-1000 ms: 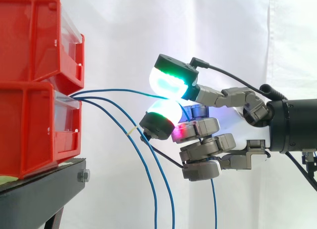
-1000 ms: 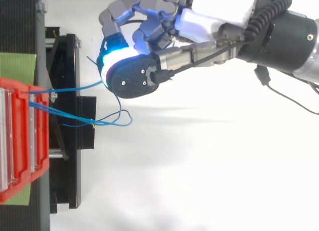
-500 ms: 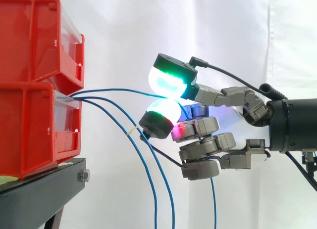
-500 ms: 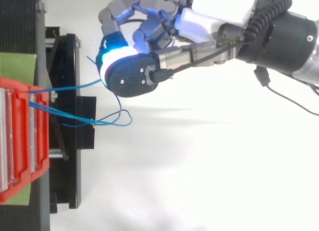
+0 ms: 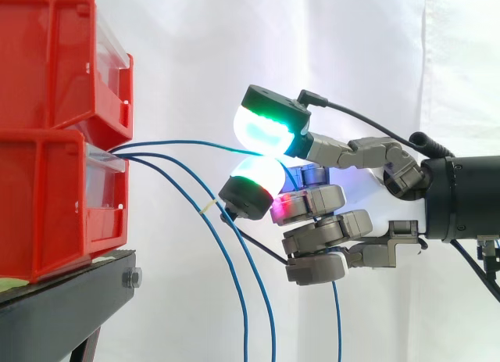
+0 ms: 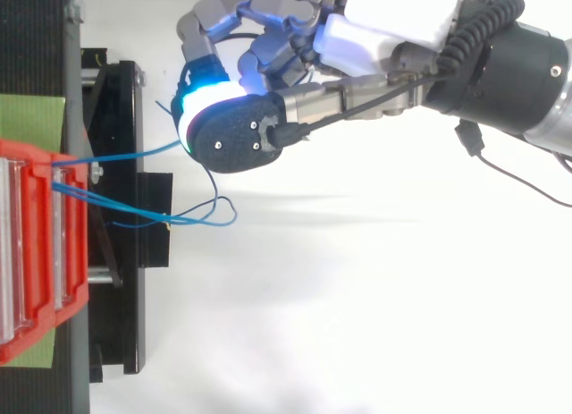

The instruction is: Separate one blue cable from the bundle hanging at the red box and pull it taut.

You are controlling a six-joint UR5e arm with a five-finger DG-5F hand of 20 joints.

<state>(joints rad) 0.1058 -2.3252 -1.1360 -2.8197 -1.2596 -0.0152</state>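
Three blue cables come out of the lower red box (image 5: 55,206). The top blue cable (image 5: 187,144) runs nearly level to the right into my hand (image 5: 328,213), pinched between two green-glowing pads (image 5: 266,131). In the top view this cable (image 6: 134,155) goes from the box front to the pads. The other two cables (image 5: 234,284) sag down and hang free below the hand. A further cable end (image 5: 337,323) hangs below the curled fingers.
Two red boxes (image 5: 62,65) are stacked on a black stand (image 5: 70,299) at the left. A white curtain hangs behind. In the top view the loose cables loop (image 6: 210,213) beside the stand (image 6: 134,280).
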